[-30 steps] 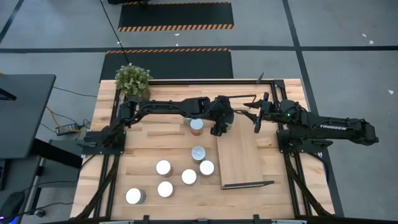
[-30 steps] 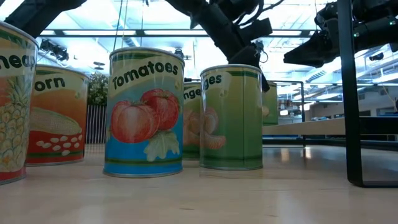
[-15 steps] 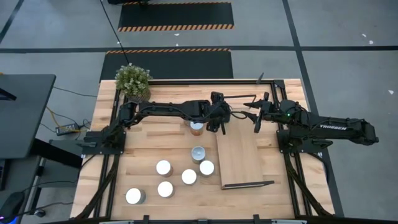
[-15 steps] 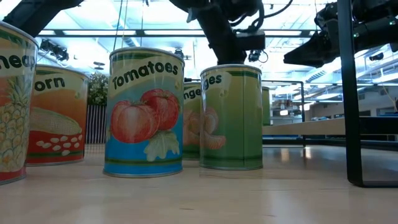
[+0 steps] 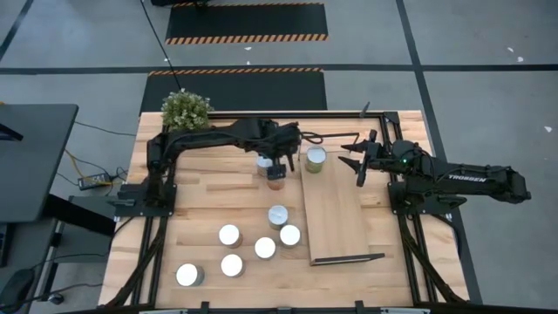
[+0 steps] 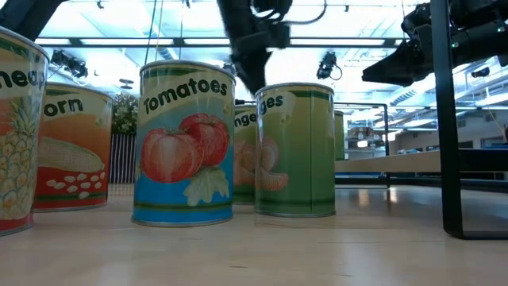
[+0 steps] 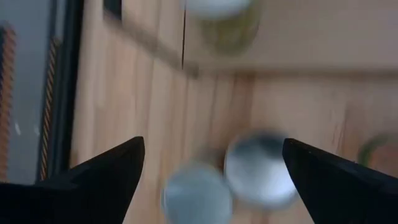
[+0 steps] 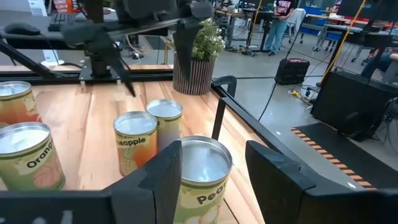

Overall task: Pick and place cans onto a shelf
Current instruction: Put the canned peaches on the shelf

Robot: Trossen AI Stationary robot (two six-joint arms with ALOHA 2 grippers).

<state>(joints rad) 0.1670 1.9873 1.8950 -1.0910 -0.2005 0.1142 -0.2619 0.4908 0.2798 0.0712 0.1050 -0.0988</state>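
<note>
We see the left tool (image 5: 281,163) open above two cans (image 5: 270,169); the right tool (image 5: 360,163) is part open.

9 cans (image 5: 277,215), 1 shelf (image 5: 338,218), 1 potted plant (image 5: 187,111), 2 arms

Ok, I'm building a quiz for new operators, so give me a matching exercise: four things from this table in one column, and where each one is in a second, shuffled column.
1. green can
2. plant
3. left claw
4. right claw

A. at a table corner on the left arm's side
B. open, above two cans beside the shelf
C. standing on the shelf's end nearer the plant
D. open and empty, off the shelf's right side

Pairs: 1-C, 2-A, 3-B, 4-D
</note>
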